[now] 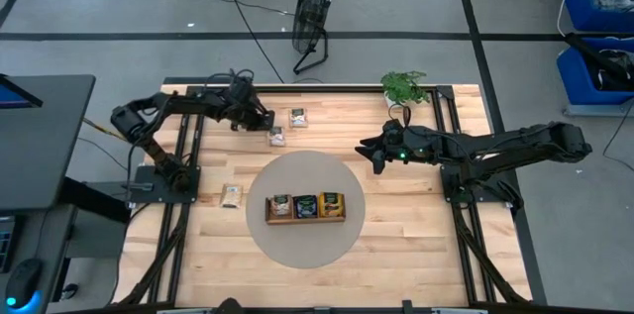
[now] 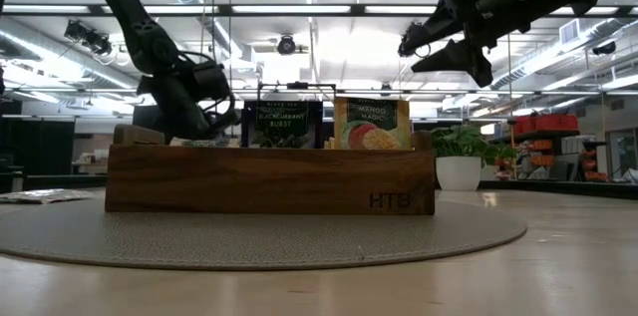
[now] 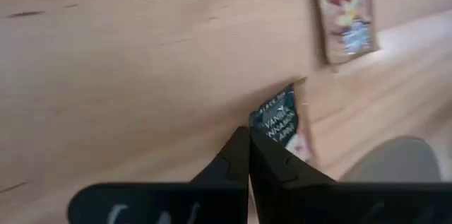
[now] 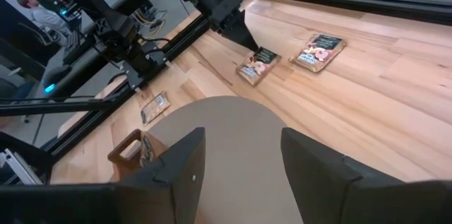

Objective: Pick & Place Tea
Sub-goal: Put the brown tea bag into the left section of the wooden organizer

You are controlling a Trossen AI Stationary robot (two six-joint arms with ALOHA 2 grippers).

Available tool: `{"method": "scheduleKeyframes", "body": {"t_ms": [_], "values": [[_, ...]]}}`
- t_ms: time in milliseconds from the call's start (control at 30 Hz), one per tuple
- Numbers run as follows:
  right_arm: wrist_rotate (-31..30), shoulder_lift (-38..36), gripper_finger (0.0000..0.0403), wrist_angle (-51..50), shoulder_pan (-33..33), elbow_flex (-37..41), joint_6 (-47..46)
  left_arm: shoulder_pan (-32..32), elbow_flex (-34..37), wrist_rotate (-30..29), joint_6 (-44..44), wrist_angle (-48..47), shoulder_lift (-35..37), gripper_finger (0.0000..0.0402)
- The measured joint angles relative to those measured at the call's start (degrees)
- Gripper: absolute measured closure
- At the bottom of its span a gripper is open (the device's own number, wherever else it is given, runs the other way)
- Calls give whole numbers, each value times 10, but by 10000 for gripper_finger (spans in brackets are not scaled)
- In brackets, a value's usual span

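From above, the left gripper [image 1: 265, 121] sits low at the far-left part of the table, right at a beige tea sachet [image 1: 277, 137]. A second loose sachet [image 1: 298, 117] lies just beside it, and a third sachet [image 1: 232, 195] rests well apart near the left rail. The left wrist view adds the detail the overhead can't: the two dark fingers [image 3: 244, 167] are pressed together, tips meeting at the edge of a sachet with a dark printed top [image 3: 282, 126], though whether any of it is pinched between them I cannot tell. The neighbouring sachet [image 3: 345, 15] lies flat beyond.

The right gripper [image 1: 369, 153] hangs above the table right of centre, holding nothing; its wrist view shows the fingers [image 4: 180, 171] spread wide, and looks across at the left arm's tip touching down on the sachet [image 4: 256, 65].

On the round grey mat [image 1: 297, 180] sits the wooden tray [image 1: 305, 217] with three sachets standing in it. Only the low view reads them: a dark packet [image 2: 282, 124] and an orange packet [image 2: 371, 123] upright above the tray wall [image 2: 269, 180].
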State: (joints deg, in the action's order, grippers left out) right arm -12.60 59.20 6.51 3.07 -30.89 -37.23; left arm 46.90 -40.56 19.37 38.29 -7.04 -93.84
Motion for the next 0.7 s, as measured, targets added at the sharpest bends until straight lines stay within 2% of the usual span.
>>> {"method": "scheduleKeyframes", "body": {"t_ms": [700], "values": [[-39,0,209,-2,0,0,6,-56,-1,9,3,38,155,401]]}}
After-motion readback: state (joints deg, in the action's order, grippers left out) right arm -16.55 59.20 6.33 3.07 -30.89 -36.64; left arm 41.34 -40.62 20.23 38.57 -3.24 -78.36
